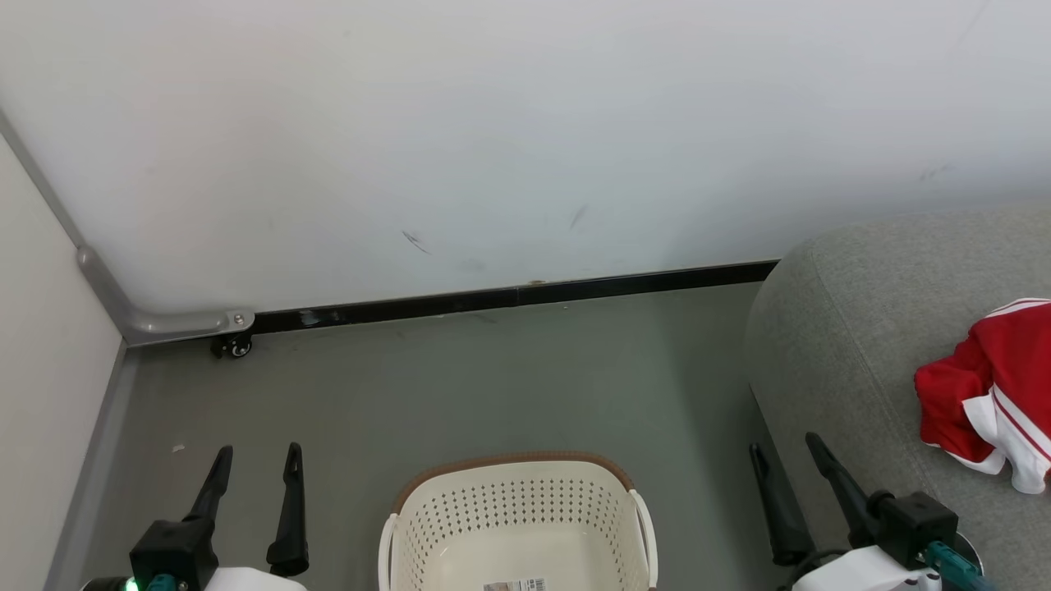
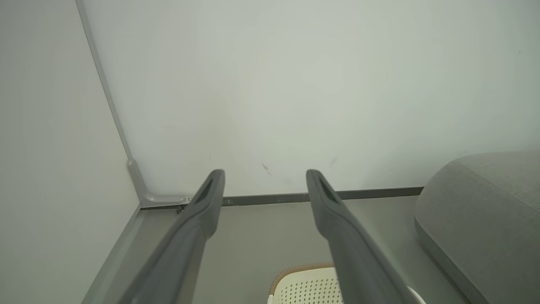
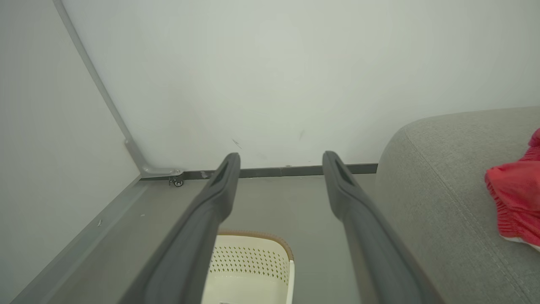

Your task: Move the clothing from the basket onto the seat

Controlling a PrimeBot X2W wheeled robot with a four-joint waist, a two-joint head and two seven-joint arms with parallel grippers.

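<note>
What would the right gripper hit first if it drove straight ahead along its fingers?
Likely the wall near its baseboard; the right gripper points over the basket, left of the seat.

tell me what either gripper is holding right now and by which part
Nothing is held. The left gripper and the right gripper are both open and empty; the clothing lies on the seat, touched by neither.

Left gripper (image 2: 265, 175): fingers stood apart, holding nothing. Basket (image 2: 301, 285) showed at bottom edge, partly behind one finger. Seat (image 2: 485, 215) lay right.
</note>
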